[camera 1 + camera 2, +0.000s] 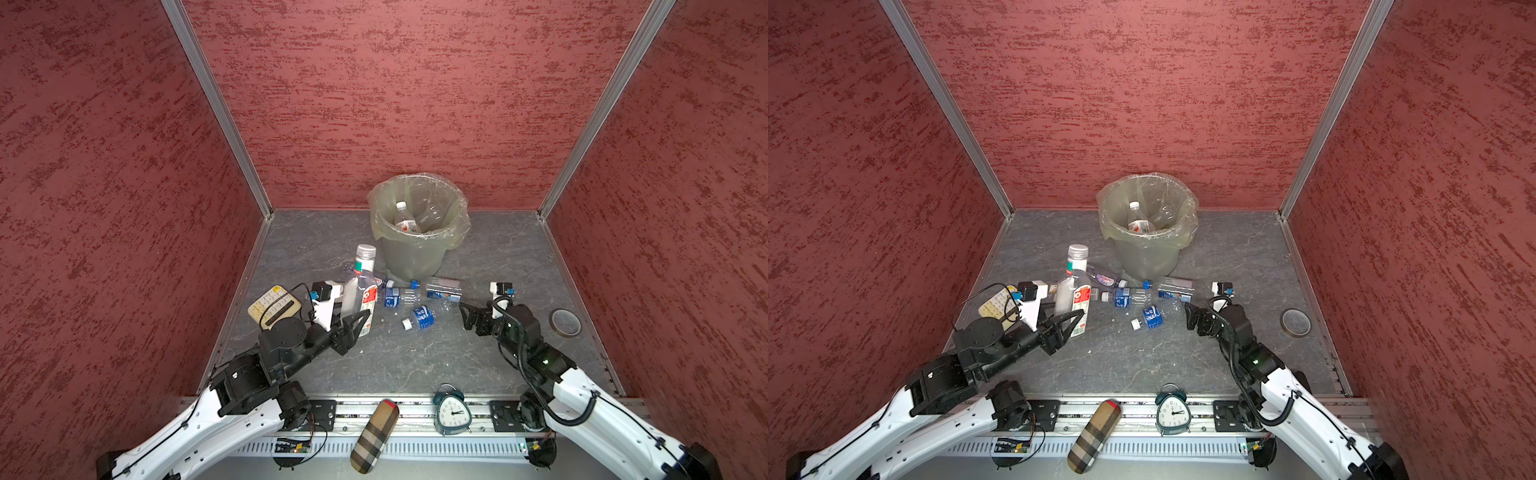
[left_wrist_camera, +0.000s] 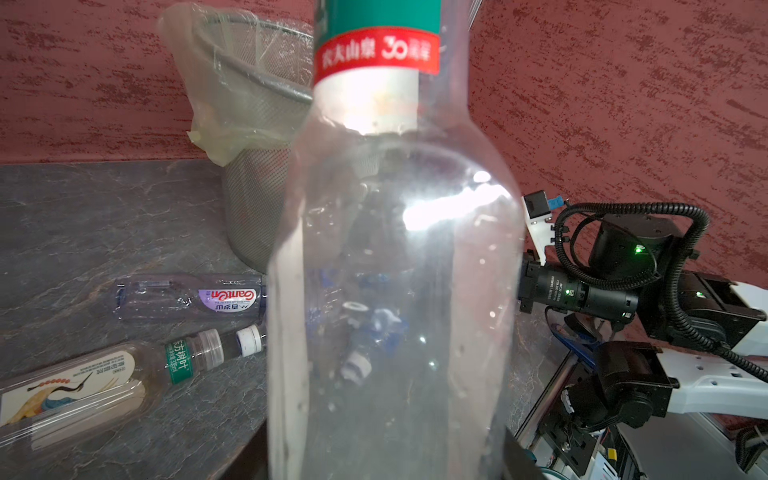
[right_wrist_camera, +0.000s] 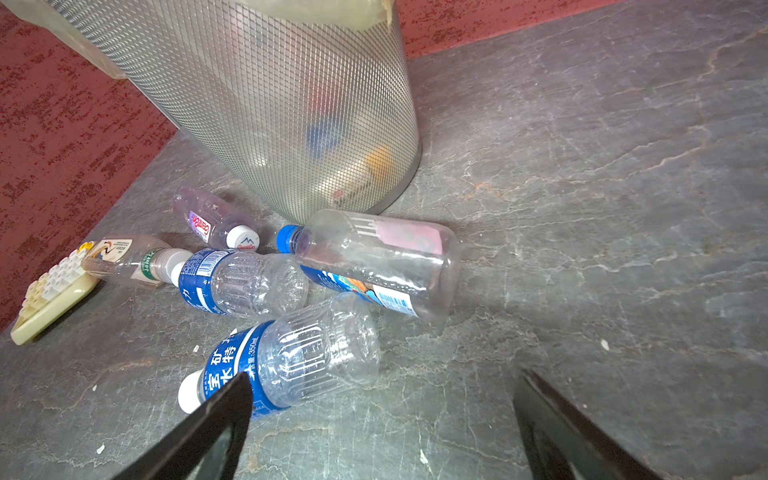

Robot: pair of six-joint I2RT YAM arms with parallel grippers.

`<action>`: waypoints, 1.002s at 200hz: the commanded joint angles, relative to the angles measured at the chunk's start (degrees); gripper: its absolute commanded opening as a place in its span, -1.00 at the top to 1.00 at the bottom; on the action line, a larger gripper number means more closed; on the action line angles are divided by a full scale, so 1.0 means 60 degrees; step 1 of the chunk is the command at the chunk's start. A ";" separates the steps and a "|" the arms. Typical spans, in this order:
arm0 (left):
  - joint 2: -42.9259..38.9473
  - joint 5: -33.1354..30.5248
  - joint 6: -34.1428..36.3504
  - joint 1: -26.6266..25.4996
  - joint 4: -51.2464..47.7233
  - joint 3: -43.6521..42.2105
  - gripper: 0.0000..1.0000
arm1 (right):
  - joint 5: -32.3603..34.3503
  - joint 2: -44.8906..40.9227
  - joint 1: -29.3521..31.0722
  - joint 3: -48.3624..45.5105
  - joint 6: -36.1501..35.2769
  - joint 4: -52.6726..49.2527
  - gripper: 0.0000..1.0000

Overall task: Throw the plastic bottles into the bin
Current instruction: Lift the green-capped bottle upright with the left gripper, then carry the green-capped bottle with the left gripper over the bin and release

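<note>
My left gripper is shut on the lower part of a tall clear plastic bottle with a red-and-white label and a white cap. It holds the bottle upright, left of the bin, and the bottle fills the left wrist view. Several plastic bottles lie in front of the bin: a blue-labelled one, another blue one, a blue-capped one, a purple-labelled one and a beige-labelled one. My right gripper stands open and empty just right of the nearest blue bottle. More bottles lie inside the bin.
A cream calculator lies left of my left gripper. A tape roll lies near the right wall. On the front rail are a green alarm clock and a plaid case. Red walls enclose the table on three sides.
</note>
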 commanded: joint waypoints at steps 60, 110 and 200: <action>0.5254 0.2490 0.0666 0.2715 0.2831 0.4407 -0.09 | -0.0063 0.0040 0.0054 0.0305 -0.0053 0.0231 -0.97; 1.1966 0.4764 -0.0211 0.4261 0.0687 1.2482 -0.99 | 0.0038 -0.0335 0.0069 0.0241 0.0000 0.0057 -0.96; 0.9587 0.4102 -0.0255 0.4342 0.1974 0.9255 -0.99 | 0.0036 -0.0312 0.0068 0.0215 -0.0009 0.0122 -0.96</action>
